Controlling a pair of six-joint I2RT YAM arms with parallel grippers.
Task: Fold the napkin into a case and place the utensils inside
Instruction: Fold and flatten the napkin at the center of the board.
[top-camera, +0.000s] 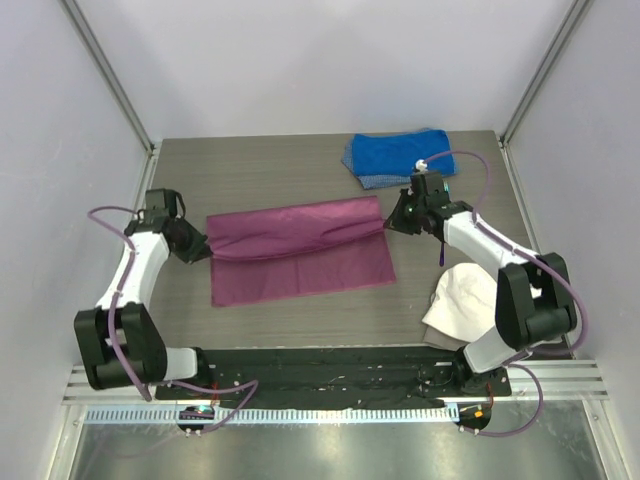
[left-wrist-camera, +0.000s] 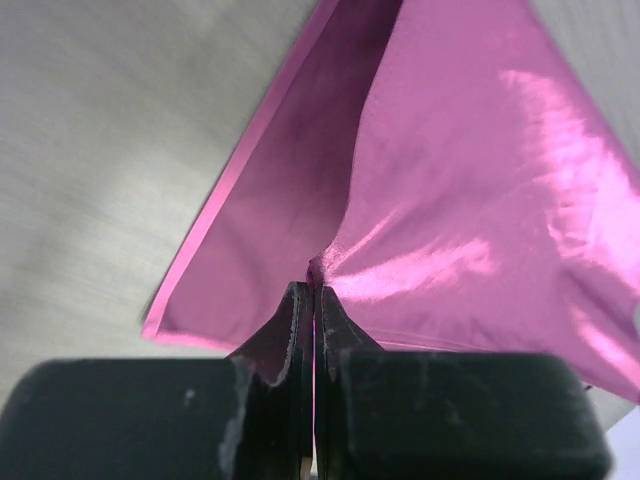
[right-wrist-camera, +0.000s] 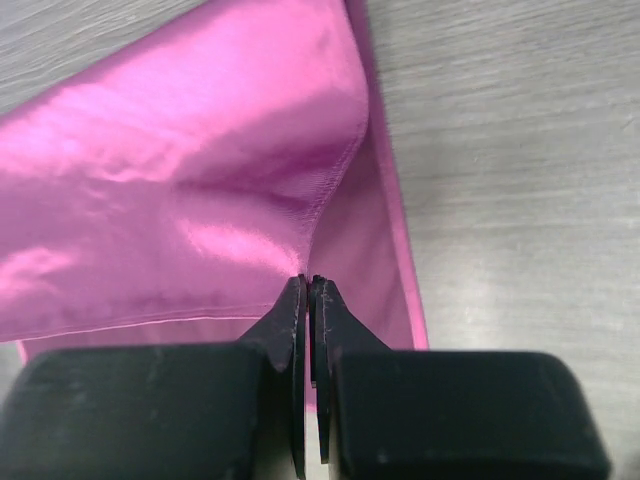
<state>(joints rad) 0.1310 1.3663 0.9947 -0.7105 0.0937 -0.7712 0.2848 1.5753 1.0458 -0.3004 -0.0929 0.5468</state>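
While pinching the napkin (top-camera: 300, 255) at mid table (top-camera: 270, 170) with left end effector (left-wrist-camera: 314, 292) and right end effector (right-wrist-camera: 306, 288) both clamped tight on its side edges, hold the raised fold taut and level. Move both ends together toward the near hem, avoiding drag on the bottom layer.

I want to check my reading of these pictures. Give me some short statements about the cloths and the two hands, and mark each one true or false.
1. The left hand is shut on an edge of the napkin. True.
2. The right hand is open and clear of the napkin. False: it is shut on the napkin's right edge.
3. The blue towel lies beyond the napkin, toward the far right. True.
4. The white cloth lies on top of the napkin. False: it lies apart from it, at the near right of the table.
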